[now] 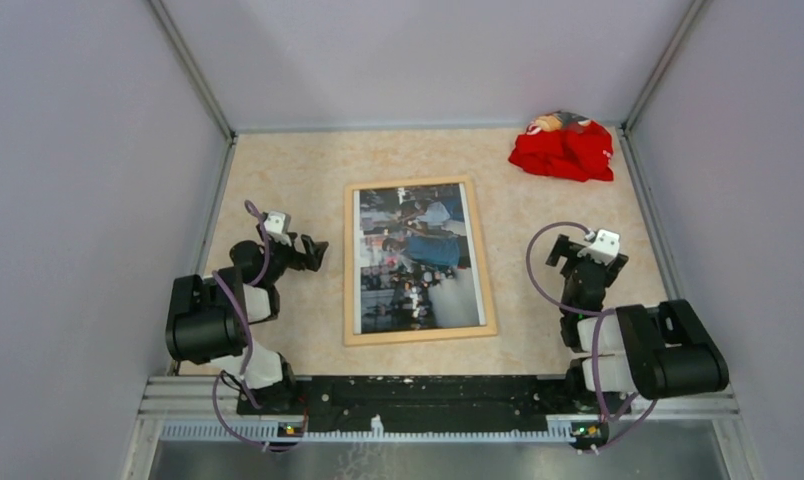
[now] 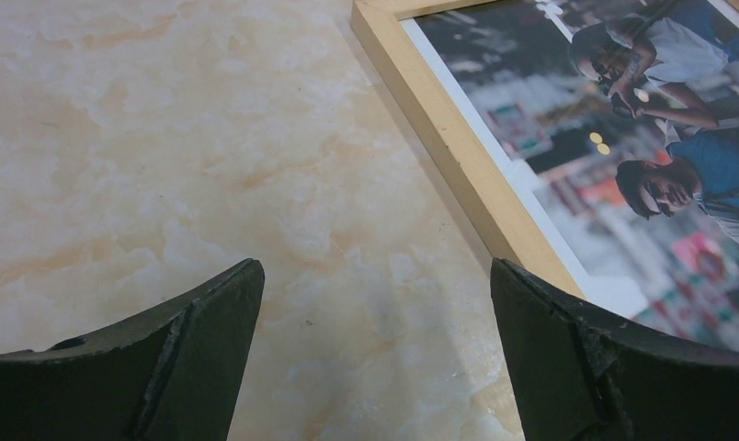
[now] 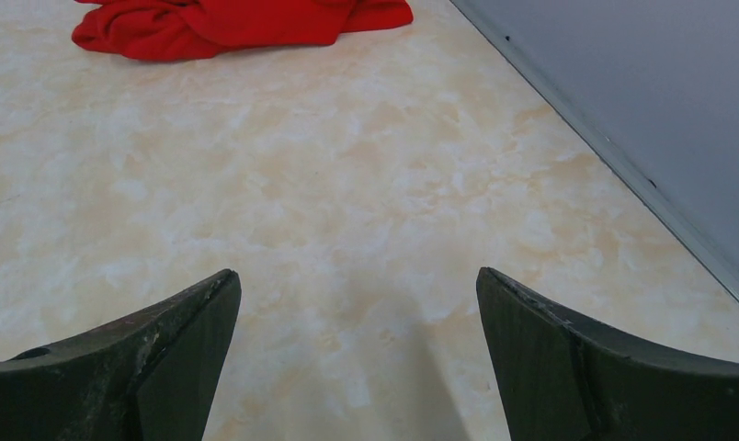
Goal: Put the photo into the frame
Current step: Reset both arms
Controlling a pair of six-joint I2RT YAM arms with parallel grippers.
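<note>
The frame (image 1: 420,336) of thin light wood lies flat in the middle of the table, long side running away from the arms. The photo (image 1: 418,258), a crowd scene in blue, white and dark tones, lies inside it, picture side up. My left gripper (image 1: 316,253) rests open just left of the frame, holding nothing. In the left wrist view my left gripper (image 2: 375,276) has bare tabletop between its fingers, with the frame's wooden edge (image 2: 449,147) and the photo (image 2: 642,156) ahead on the right. My right gripper (image 1: 578,262) is open and empty, well to the right of the frame. The right wrist view shows my right gripper (image 3: 358,285) over bare table.
A crumpled red cloth (image 1: 563,150) lies at the far right corner, seen ahead of the right gripper as the red cloth (image 3: 228,23). Grey walls enclose the table on three sides; the right wall (image 3: 642,101) runs close by the right gripper.
</note>
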